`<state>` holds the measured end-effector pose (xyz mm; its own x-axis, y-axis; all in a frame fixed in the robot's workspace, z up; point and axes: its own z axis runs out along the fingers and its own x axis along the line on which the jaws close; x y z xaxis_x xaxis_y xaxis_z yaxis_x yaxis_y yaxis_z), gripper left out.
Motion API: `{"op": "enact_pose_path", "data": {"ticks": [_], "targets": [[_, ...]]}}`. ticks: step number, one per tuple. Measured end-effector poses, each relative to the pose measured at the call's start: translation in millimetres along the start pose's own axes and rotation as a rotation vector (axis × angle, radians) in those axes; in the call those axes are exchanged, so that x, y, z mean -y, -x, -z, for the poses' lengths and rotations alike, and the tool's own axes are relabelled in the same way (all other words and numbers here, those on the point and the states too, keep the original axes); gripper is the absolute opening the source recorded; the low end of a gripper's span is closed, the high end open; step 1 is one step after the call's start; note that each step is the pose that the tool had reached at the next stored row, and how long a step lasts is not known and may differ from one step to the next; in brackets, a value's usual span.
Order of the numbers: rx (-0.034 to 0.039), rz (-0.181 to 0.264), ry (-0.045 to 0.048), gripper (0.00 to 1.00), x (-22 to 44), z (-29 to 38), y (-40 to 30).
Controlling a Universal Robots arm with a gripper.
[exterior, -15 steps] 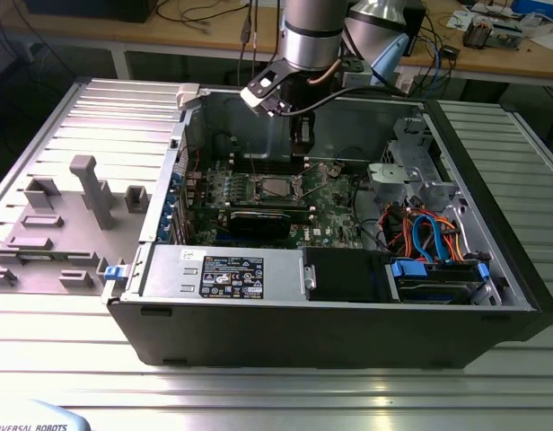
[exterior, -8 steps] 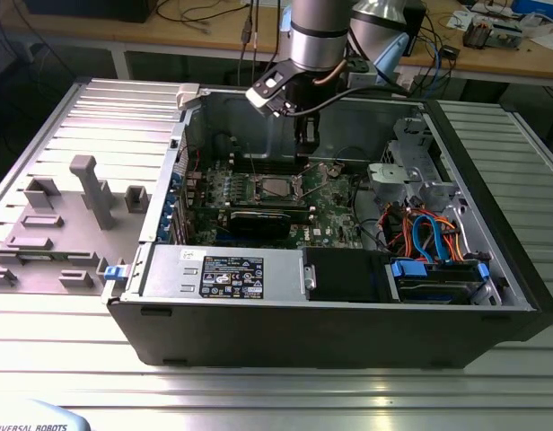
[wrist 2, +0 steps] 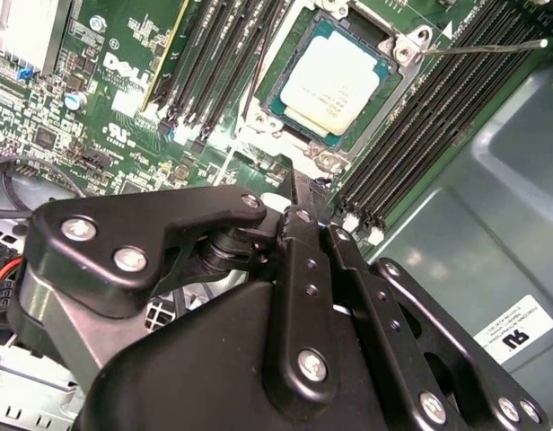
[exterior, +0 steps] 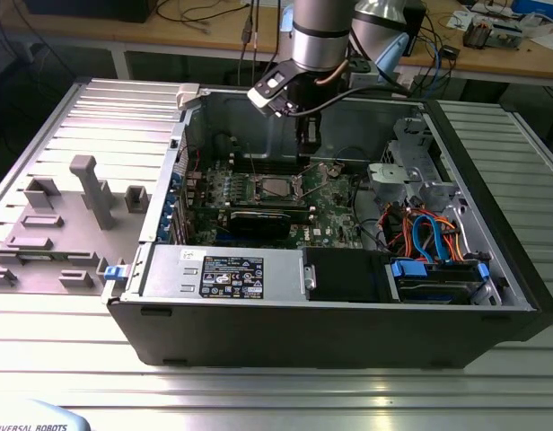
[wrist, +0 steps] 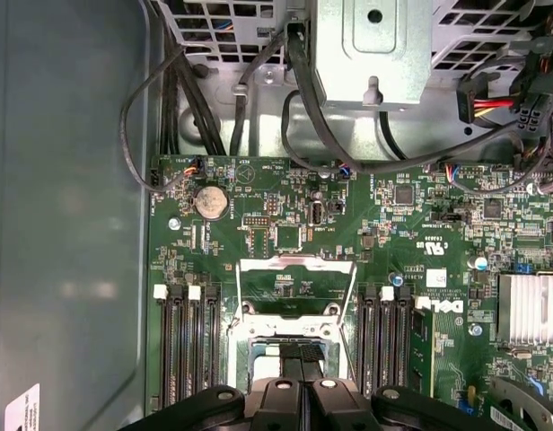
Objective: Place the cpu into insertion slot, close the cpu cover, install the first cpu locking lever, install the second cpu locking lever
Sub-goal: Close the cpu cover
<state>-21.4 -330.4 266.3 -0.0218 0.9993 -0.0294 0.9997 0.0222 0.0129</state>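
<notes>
Seated flat in the insertion slot [wrist 2: 395, 101], silver top up: the cpu [wrist 2: 330, 79], on the motherboard [wrist: 411, 215] inside the open case [exterior: 348, 332]. Raised off it, not yet closed: the cpu cover [wrist: 294, 266]. Just beside the slot, toward the exterior view's right: the gripper [wrist 2: 299, 205], fingers [wrist: 290, 364] pressed together, nothing seen between. White label [wrist 2: 519, 325] on the case wall, print left unread.

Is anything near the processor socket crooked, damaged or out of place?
Nothing looks damaged. The small square silver-topped cpu lies flat in its dark silver-rimmed socket. The thin silver frame cover stands hinged open, and a thin wire lever sticks out unlatched.
</notes>
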Motion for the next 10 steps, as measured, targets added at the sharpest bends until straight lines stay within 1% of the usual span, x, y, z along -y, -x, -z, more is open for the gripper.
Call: {"op": "enact_pose_path", "data": {"ticks": [2,4,7,10], "targets": [[0.0,0.0,0.0,0.11,-2.5,0.0,0.1],[0.0,0.0,0.0,0.11,-6.4,-0.1,0.2],[0.0,0.0,-0.0005,0.11,-15.0,-0.2,0.3],[0.0001,0.0,-0.0006,0.11,-21.0,-0.2,0.5]]}}
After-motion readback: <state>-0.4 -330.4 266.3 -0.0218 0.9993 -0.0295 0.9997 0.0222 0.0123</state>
